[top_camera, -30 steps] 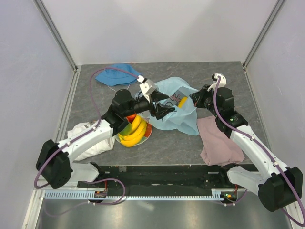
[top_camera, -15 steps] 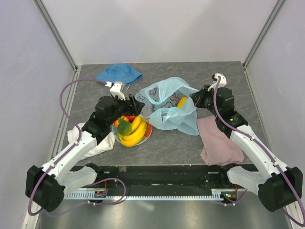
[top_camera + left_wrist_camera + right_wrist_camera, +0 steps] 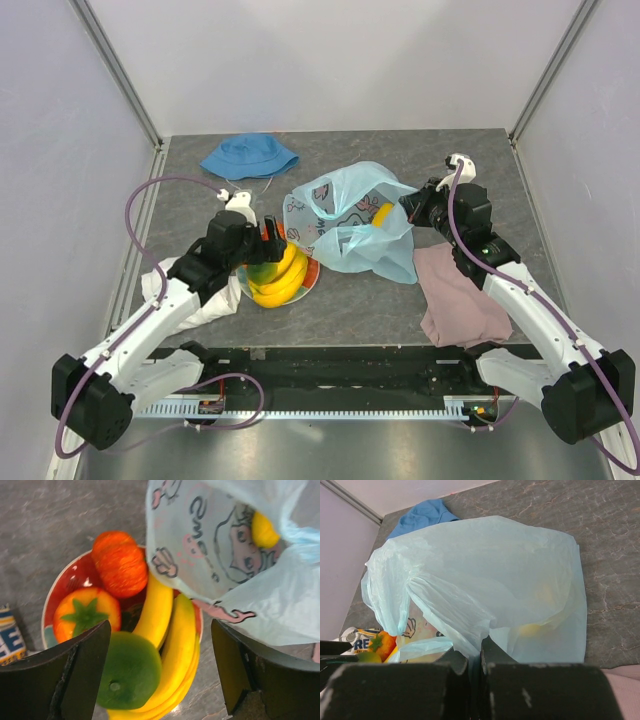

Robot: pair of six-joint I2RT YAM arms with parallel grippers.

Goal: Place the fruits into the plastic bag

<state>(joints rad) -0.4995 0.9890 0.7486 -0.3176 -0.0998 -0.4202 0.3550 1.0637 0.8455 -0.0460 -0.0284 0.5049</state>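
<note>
At the centre of the top view, the left gripper (image 3: 268, 236) hung spread wide over the plate (image 3: 64, 580) of bananas (image 3: 172, 645), green fruit (image 3: 131, 671) and orange fruits (image 3: 119, 562). Just right, the right gripper (image 3: 475, 652) pinched the plastic bag (image 3: 485, 580).

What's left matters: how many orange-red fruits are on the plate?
2: a ribbed one beside the bananas, a green-capped one by the green fruit. More may hide under the bag.
</note>
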